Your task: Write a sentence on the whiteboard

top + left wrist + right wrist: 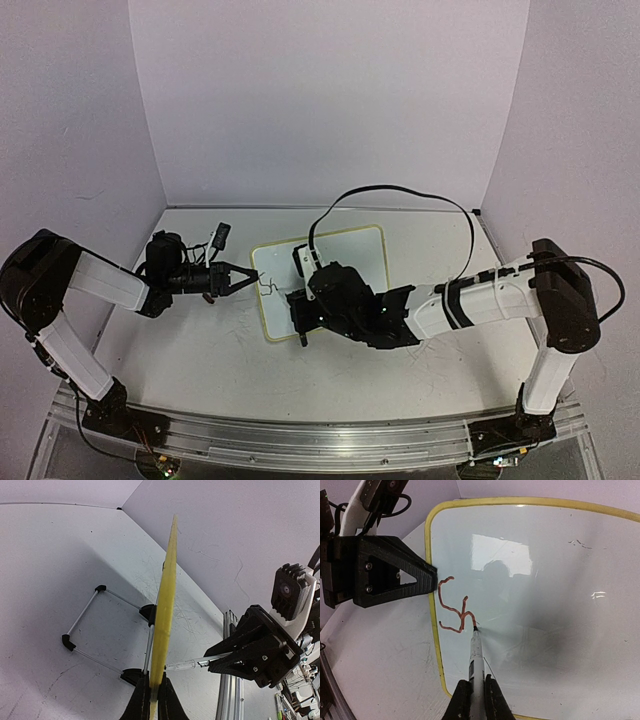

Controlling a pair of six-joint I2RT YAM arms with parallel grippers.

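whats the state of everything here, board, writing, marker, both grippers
whiteboard: propped on its wire stand, left rim clamped
sentence: barely begun, a few reddish strokes near the left rim
marker: uncapped, tip touching the board at the strokes' end
left gripper: shut on the whiteboard's rim
right gripper: shut on the marker

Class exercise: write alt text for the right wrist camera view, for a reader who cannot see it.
A marker held in the right gripper touches its tip to a yellow-rimmed whiteboard, at the end of a few reddish-brown strokes near the board's left edge. The left gripper clamps that edge.
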